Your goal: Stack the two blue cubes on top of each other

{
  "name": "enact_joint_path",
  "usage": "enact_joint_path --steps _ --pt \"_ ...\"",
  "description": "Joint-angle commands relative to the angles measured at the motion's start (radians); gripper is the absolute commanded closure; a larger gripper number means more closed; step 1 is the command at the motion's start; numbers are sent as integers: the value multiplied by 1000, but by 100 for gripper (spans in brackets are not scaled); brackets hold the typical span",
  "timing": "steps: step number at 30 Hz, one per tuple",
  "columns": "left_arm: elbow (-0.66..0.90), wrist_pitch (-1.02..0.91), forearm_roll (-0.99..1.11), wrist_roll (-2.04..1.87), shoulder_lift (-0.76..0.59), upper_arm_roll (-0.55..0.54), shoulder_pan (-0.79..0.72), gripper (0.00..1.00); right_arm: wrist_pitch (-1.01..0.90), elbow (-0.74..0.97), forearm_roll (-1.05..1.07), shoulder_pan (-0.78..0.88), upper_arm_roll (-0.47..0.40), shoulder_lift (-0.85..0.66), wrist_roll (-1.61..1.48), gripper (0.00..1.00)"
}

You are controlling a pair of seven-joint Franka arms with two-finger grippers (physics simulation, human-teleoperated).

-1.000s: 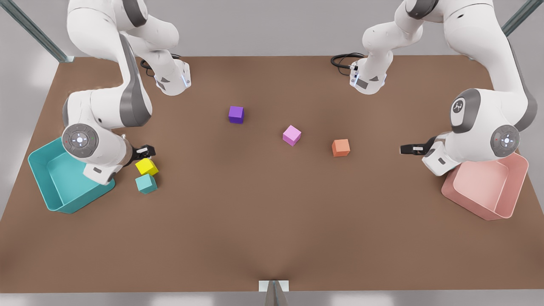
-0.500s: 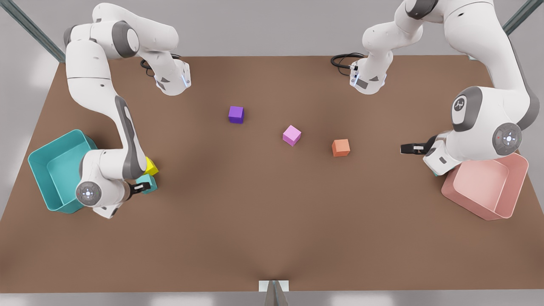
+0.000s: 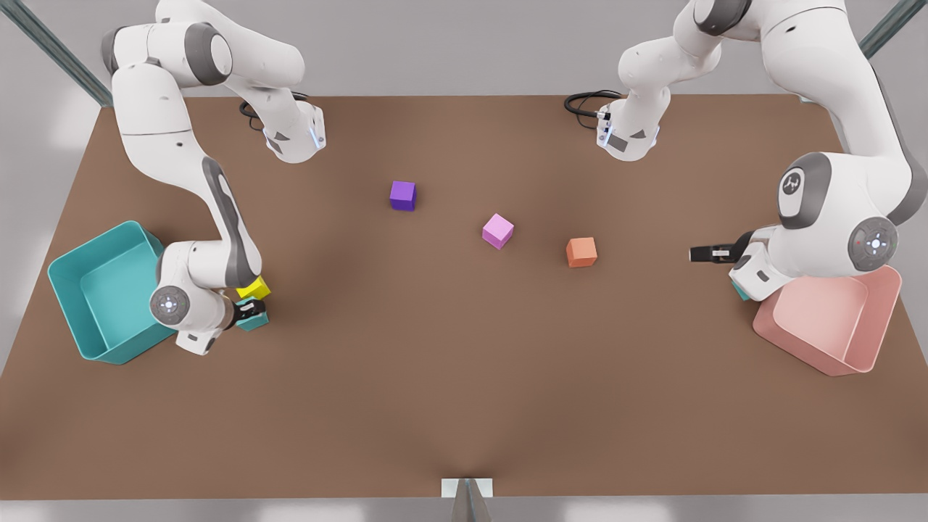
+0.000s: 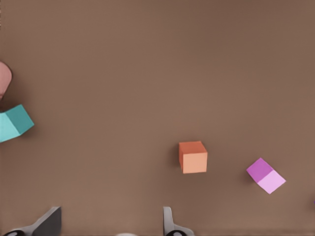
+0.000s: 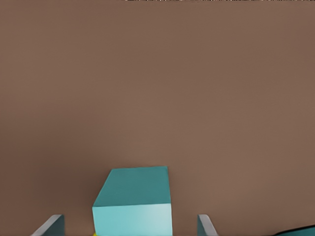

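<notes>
Small matte teal cube [image 5: 133,201], first of two: sits on the brown table [image 3: 464,377] between the spread fingers [image 5: 51,225] of the right gripper [image 3: 250,310], with a gap on each side and no pad touching. Seen in the front view as a teal corner [image 3: 255,323] just under that gripper. Small yellow cube [image 3: 254,288]: just beside the same gripper, on its far side. Large teal bin [image 3: 72,290]: close behind the right wrist.

Second small teal cube [image 4: 12,124]: lies well off to one side of the left gripper [image 3: 694,254], not between its fingers, next to the rounded corner of the pale pink bin [image 3: 870,341]. In the front view, peeks out [image 3: 739,292] beneath the left wrist. Left fingers [image 4: 168,223] stand apart, holding nothing, above bare table.

Small orange cube [image 3: 581,251]: ahead of the left gripper, near. Small light pink cube [image 3: 497,230]: farther ahead, beyond the orange one. Small dark purple cube [image 3: 402,195]: well apart from both grippers.
</notes>
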Motion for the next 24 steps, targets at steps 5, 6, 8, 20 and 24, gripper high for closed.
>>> enact_joint_path --steps 5,6,8,20,24 --pt "-2 -15 1 -14 10 -1 7 0 26 -18 1 0 0 2 -52 0" --pt "-2 -15 1 -14 10 -1 6 0 26 -23 1 -2 0 4 -52 0" --pt "-2 -17 1 -14 8 -1 6 0 23 -24 0 -2 0 16 -53 0" --pt "-2 -32 1 -13 10 -1 27 0 33 -29 -8 -17 -7 79 -36 0" --pt "-2 -51 -5 7 10 -4 21 0 40 -27 -8 -15 -7 96 -35 0"
